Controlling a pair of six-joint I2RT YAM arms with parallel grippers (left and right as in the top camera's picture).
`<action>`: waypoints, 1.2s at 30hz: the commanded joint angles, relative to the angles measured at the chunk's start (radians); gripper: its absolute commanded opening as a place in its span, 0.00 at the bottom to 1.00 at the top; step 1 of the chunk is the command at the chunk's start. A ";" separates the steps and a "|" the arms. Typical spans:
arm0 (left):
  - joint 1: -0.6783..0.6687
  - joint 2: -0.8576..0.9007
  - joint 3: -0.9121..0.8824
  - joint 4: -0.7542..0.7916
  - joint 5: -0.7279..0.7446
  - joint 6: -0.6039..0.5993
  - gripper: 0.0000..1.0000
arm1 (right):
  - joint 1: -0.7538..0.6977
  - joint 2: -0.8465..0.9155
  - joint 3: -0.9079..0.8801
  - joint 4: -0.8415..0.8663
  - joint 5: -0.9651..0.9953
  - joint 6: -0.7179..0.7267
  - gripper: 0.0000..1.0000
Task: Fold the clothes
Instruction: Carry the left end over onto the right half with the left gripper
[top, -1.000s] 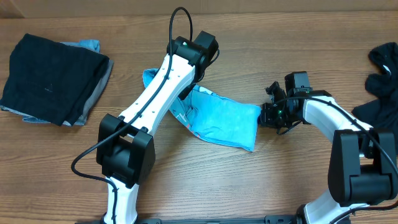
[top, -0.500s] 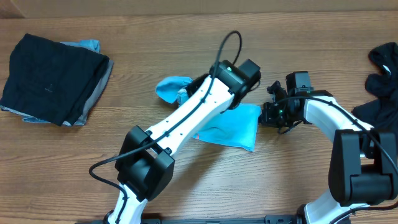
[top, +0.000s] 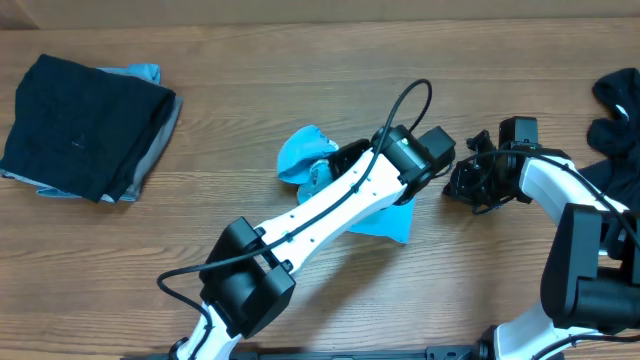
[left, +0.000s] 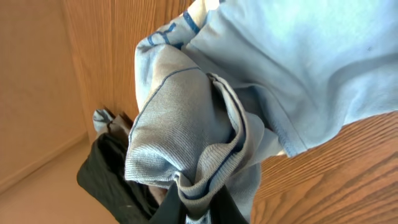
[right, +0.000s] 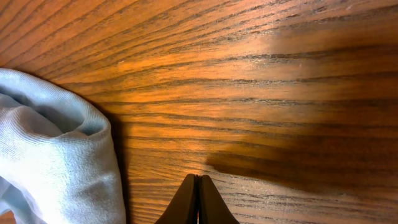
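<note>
The light blue T-shirt (top: 303, 152) lies bunched at the table's middle, partly under my left arm, with a flat part showing below the arm (top: 388, 222). My left gripper (top: 340, 162) is shut on a gathered fold of the light blue T-shirt (left: 186, 124), and its fingertips (left: 205, 208) pinch the ribbed edge. My right gripper (top: 453, 186) is just right of the shirt, low over the wood. In the right wrist view its fingers (right: 199, 199) are shut and empty, with the shirt (right: 50, 155) at the left.
A folded stack of black and grey garments (top: 85, 125) lies at the far left. Loose black garments (top: 615, 125) lie at the right edge. Both arms are close together near the table's middle.
My left gripper has carried the held shirt fold to the right across the table, bunching the shirt. My right gripper has drawn back a little to the right, away from the shirt.
</note>
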 joint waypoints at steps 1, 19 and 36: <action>-0.005 0.001 0.026 0.003 0.018 0.006 0.04 | 0.002 -0.002 0.000 0.005 -0.005 0.004 0.04; -0.006 0.013 0.025 0.139 0.369 0.040 0.04 | 0.002 -0.002 -0.001 -0.005 -0.005 0.003 0.04; -0.008 0.133 0.047 0.176 0.654 0.122 0.45 | 0.002 -0.002 -0.001 -0.013 -0.006 0.000 0.04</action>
